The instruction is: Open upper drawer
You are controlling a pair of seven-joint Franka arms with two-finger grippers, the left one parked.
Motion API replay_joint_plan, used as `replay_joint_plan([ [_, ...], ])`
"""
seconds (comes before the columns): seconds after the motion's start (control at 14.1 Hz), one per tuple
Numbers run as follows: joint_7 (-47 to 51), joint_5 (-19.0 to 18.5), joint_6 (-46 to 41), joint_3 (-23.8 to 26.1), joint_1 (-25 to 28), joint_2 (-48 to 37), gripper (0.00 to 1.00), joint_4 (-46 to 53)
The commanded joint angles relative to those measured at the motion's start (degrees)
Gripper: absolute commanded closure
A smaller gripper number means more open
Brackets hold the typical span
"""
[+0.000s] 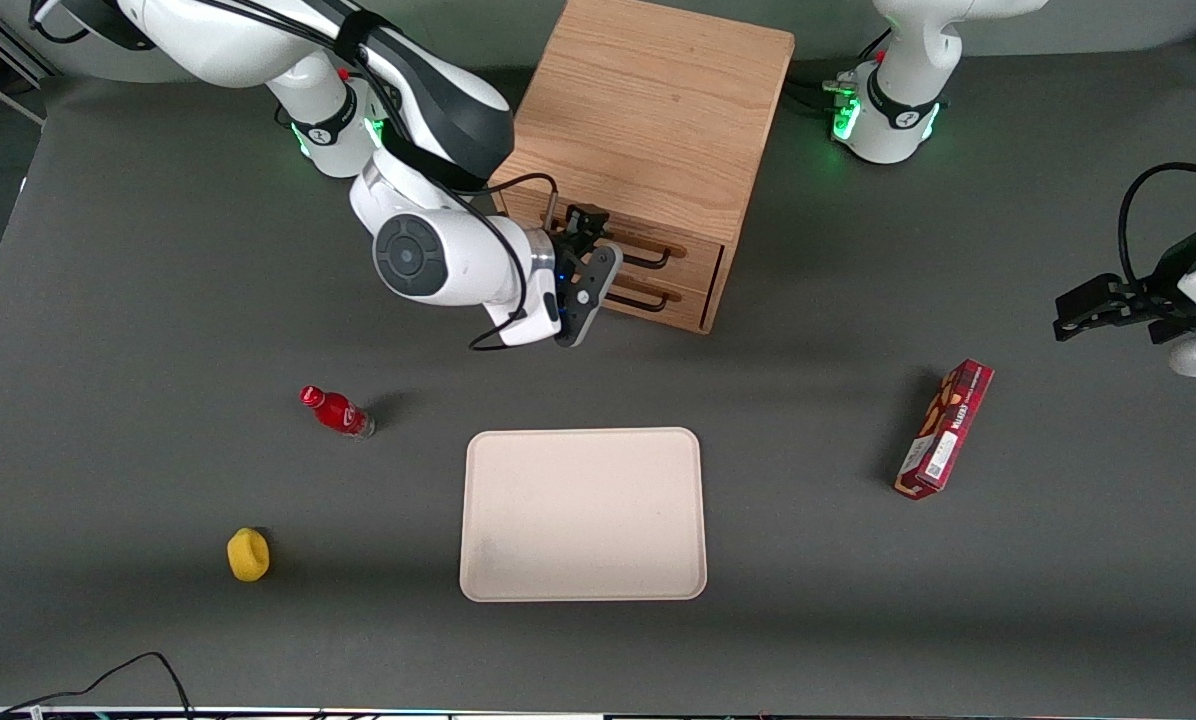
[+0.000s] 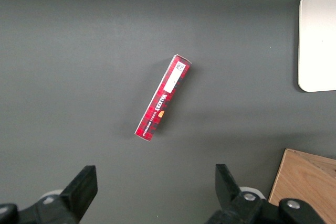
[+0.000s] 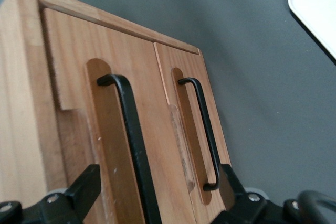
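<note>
The light oak cabinet [image 1: 648,110] stands at the back of the table with its two drawers facing the front camera. The upper drawer [image 1: 696,265] carries a black bar handle [image 1: 648,253]; the lower drawer [image 1: 688,312] has its own handle [image 1: 648,301]. Both drawers look pushed in. My right gripper [image 1: 598,258] is right in front of the upper drawer. In the right wrist view the gripper [image 3: 157,192] is open, and the upper drawer's handle [image 3: 131,135] runs between its fingers [image 3: 84,187] without touching them. The lower handle [image 3: 207,129] lies beside it.
A cream tray [image 1: 478,520] lies nearer the front camera than the cabinet. A red bottle [image 1: 338,410] and a yellow object [image 1: 248,555] lie toward the working arm's end. A red box [image 1: 945,430] lies toward the parked arm's end and shows in the left wrist view [image 2: 163,98].
</note>
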Motion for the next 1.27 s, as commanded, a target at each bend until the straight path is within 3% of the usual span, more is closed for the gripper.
replay_joint_plan([
  [0.0, 2.5, -2.4, 1.5, 1.5, 0.5, 2.9, 0.00, 1.3],
  [0.57, 3.2, -5.0, 2.8, 1.5, 1.0, 4.8, 0.00, 1.0],
  [0.78, 3.4, -8.1, 3.5, 1.5, 1.0, 6.6, 0.00, 1.6],
  [1.2, 3.3, -8.5, 2.7, 0.5, 0.8, 8.0, 0.00, 6.0],
])
